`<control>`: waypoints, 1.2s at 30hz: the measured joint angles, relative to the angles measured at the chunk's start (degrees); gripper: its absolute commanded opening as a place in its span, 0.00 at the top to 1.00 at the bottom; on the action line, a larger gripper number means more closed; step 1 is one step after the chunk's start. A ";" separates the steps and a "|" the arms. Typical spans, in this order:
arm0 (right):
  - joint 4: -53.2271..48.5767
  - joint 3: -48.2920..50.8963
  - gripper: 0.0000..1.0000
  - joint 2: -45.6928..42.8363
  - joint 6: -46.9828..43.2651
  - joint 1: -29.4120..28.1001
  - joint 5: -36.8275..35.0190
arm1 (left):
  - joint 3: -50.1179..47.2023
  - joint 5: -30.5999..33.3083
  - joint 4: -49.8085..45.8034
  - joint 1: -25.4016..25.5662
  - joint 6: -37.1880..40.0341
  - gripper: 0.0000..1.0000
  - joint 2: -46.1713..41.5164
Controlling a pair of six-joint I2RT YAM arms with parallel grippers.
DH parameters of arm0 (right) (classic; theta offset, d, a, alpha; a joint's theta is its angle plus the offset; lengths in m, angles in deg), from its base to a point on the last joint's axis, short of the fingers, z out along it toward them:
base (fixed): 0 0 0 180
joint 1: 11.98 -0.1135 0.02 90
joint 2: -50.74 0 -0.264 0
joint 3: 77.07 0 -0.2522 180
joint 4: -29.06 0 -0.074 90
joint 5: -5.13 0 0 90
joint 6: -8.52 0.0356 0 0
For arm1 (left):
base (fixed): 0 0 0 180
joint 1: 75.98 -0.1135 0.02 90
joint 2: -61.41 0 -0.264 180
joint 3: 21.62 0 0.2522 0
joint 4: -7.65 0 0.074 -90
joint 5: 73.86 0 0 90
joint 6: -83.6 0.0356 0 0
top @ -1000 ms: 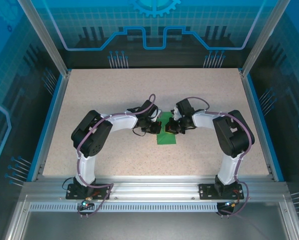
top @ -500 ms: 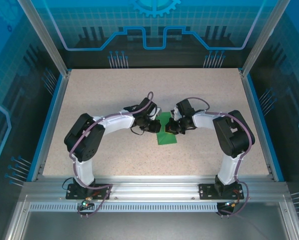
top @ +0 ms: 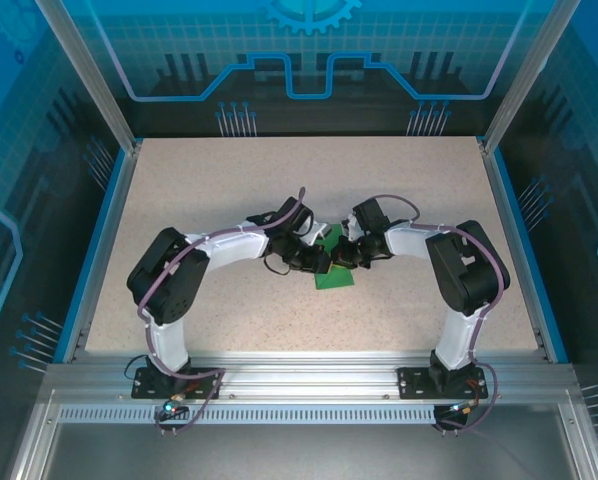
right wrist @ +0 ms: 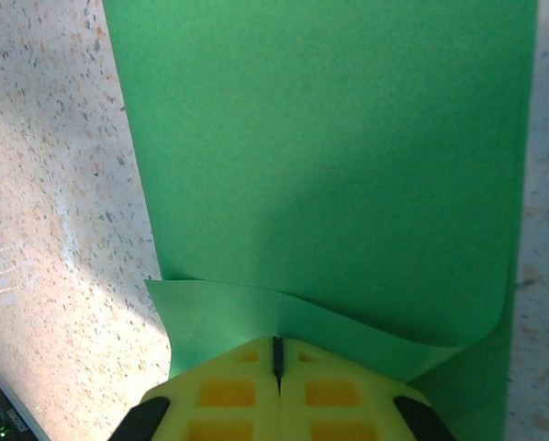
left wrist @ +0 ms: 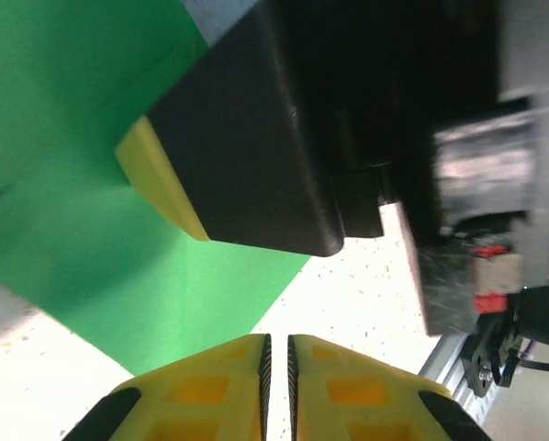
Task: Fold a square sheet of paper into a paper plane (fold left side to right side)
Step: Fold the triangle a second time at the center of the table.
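The square sheet of paper (top: pixel 336 279), bright green, lies mid-table between my two grippers. In the right wrist view the paper (right wrist: pixel 330 165) is doubled over, and a lifted edge curls up into the tips of my right gripper (right wrist: pixel 277 342), which is shut on it. From above, the right gripper (top: pixel 348 257) sits at the sheet's right side. My left gripper (top: pixel 321 262) is over the sheet's left part. Its jaws (left wrist: pixel 277 342) stand a narrow slit apart with only bare table between them, the paper (left wrist: pixel 91 230) to their left. The right gripper's finger (left wrist: pixel 247 156) is close ahead.
The speckled beige table (top: pixel 229 190) has a blue rim (top: pixel 109 230) on both sides. An aluminium rail (top: pixel 299 375) runs along the near edge, where the arm bases are bolted. The two wrists are nearly touching over the paper.
My left gripper has slid right and nearer, onto the sheet's left part, and its jaws have parted to a slit. The right gripper has stayed put, shut on the paper.
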 measured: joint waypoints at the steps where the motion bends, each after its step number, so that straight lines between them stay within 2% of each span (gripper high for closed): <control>1: 0.00 0.00 1.00 0.00 0.00 0.00 0.02 | 0.00 -0.72 0.17 0.04 -0.13 0.84 0.85; 17: -0.04 0.00 1.00 0.00 -0.02 0.00 0.00 | 0.00 -2.01 -0.26 0.15 0.07 0.85 5.03; 36: -0.31 -0.02 1.00 -0.04 -0.04 0.02 -0.02 | -3.19 -0.42 0.26 0.13 0.02 0.85 4.94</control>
